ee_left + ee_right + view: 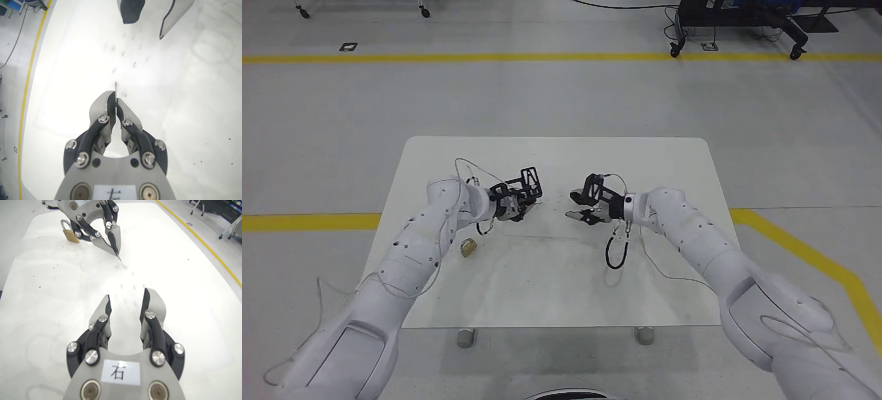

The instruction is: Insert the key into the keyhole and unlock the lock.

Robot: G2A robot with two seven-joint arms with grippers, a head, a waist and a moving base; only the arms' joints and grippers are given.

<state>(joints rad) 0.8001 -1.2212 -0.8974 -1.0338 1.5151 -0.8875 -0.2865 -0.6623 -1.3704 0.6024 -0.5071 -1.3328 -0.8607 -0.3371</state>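
Observation:
My left gripper [115, 98] is shut on a thin metal key [115, 88], whose blade sticks out past the fingertips and points down toward the white table [662, 160]. In the right wrist view the same left gripper [116, 252] holds the key [122, 262] just above the table. A brass padlock [70, 235] with a silver shackle stands on the table behind the left gripper; in the top view the padlock [469, 247] sits beside the left forearm. My right gripper [126, 300] is open and holds nothing, facing the left gripper [525, 196] a short way off near the table's middle.
A black cable loop [616, 250] hangs from the right arm over the table. The table carries small dark specks [38, 287]. A yellow floor line [802, 245] runs past the table's right side.

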